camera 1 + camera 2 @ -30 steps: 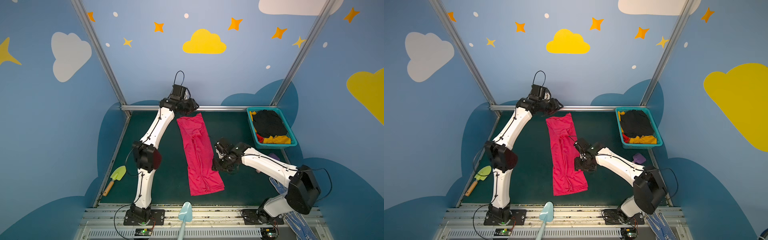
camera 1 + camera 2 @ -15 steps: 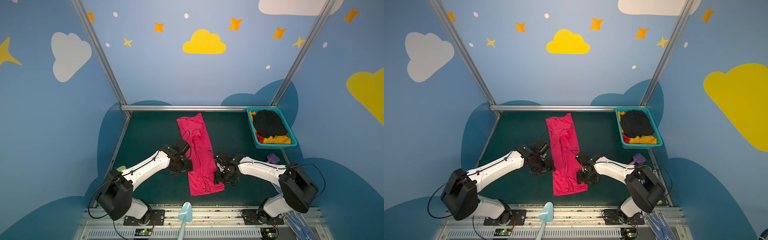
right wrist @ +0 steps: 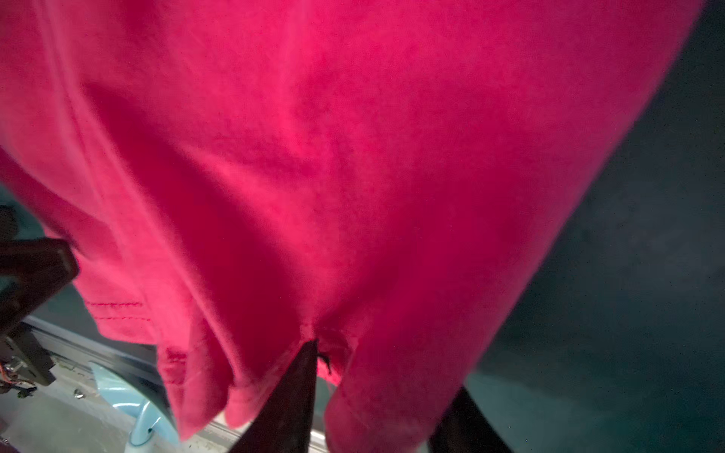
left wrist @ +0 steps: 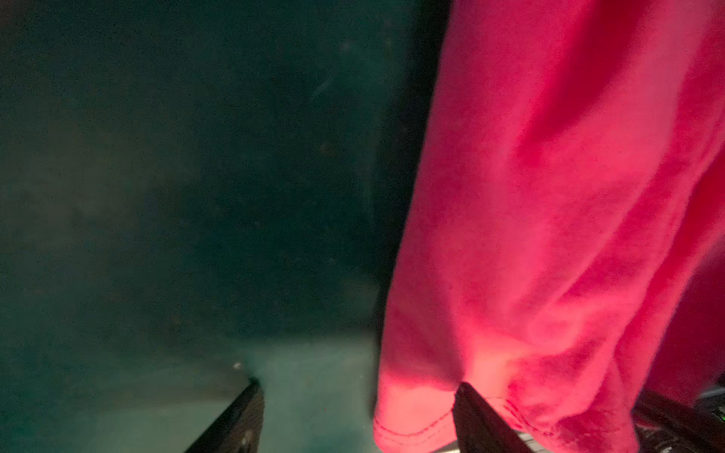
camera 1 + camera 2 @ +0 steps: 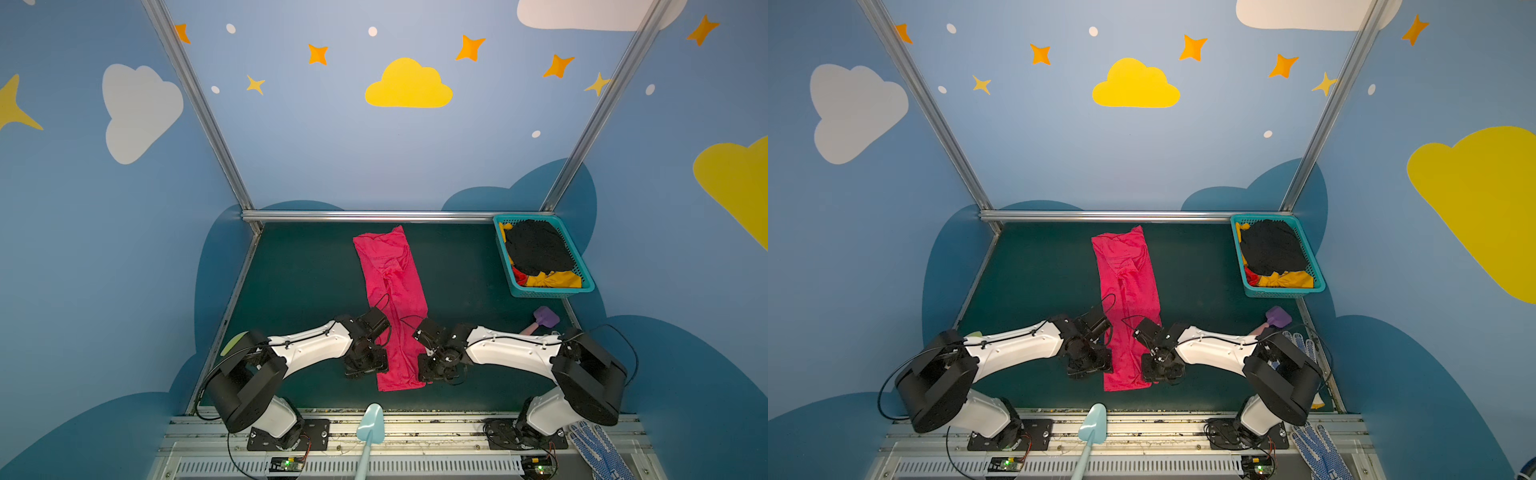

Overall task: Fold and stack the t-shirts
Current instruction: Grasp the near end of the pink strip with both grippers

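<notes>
Three shirts show. One pink shirt (image 5: 392, 291) lies as a long strip down the middle of the bench (image 5: 299, 282), from the back edge towards the front. One basket (image 5: 504, 266) at the back right corner holds a black shirt (image 5: 536, 249), a yellow shirt (image 5: 555, 280) and some red cloth (image 5: 519, 274). Two claws flank the strip's front end. The left claw (image 4: 359, 392) gapes, one finger on the bench and one on the hem. The right claw (image 3: 386, 372) is parted, with the hem between its fingers.
</notes>
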You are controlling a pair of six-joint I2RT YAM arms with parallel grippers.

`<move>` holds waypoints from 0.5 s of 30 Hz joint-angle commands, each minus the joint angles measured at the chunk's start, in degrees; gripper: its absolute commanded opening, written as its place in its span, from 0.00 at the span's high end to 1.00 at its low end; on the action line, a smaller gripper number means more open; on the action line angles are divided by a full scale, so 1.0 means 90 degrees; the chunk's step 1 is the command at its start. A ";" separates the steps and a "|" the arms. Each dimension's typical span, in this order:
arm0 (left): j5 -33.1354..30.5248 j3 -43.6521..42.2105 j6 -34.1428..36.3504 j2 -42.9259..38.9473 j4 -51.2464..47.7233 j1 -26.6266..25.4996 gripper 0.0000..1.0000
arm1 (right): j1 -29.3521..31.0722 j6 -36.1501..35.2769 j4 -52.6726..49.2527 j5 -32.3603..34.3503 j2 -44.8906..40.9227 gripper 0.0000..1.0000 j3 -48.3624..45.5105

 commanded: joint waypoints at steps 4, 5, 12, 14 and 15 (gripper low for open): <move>0.0187 -0.0340 -0.0438 -0.0019 0.0446 -0.0168 0.32 | 0.0387 0.0591 -0.0672 0.0217 0.0182 0.36 -0.0461; 0.0206 -0.0360 -0.0483 0.0003 0.0487 -0.0218 0.34 | 0.0377 0.0627 -0.0769 0.0319 0.0080 0.34 -0.0492; 0.0525 -0.0570 -0.0758 0.0285 0.0874 -0.0491 0.45 | 0.0126 0.0734 -0.1135 0.0865 -0.0598 0.26 -0.0571; 0.0527 -0.0561 -0.0794 0.0346 0.0857 -0.0538 0.49 | -0.0001 0.0754 -0.1201 0.0936 -0.0833 0.25 -0.0617; 0.0549 -0.0571 -0.0799 0.0364 0.0864 -0.0549 0.51 | -0.0065 0.0753 -0.1197 0.0953 -0.0951 0.24 -0.0651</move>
